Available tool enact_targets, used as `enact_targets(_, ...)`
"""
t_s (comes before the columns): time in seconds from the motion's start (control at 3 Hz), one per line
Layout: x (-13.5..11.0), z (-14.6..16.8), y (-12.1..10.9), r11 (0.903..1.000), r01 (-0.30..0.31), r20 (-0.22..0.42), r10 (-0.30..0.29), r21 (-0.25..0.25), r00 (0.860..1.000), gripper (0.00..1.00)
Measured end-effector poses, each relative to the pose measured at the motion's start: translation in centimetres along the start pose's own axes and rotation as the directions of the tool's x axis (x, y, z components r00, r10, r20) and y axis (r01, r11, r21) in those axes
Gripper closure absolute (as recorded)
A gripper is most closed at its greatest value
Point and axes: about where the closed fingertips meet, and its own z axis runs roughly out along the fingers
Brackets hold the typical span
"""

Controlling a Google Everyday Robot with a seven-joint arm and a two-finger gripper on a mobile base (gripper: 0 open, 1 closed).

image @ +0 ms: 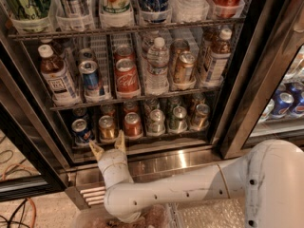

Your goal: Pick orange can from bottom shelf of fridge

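The fridge (237, 80) stands open, with black frames and a ribbed steel base panel. On its bottom shelf (142, 137) stands a row of short cans. The orange can (107, 126) is golden amber with a silver top, second from the left, between a blue can (80, 129) and a redder orange-red can (132, 124). My gripper (108, 145) is open and empty, its two tan fingers pointing up at the shelf's front edge, just below the orange can and not touching it. My white arm reaches in from the lower right.
Greenish and bronze cans (178, 118) fill the right of the bottom shelf. The tier above holds bottles, a blue can and a red cola can (127, 75). The open door frame (28, 141) slants at the left; blue cans (285, 101) sit behind the right door.
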Motion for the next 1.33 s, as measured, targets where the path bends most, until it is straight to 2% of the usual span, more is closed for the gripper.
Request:
enact_targets(0.33,0.2,2.7,0.9,0.9992,0.001,-0.002,-0.001,-0.040,1.000,0.29)
enact_targets(1.33,0.9,4.5,-1.2,1.0000,0.004,-0.020,-0.003,0.003,1.000,0.33)
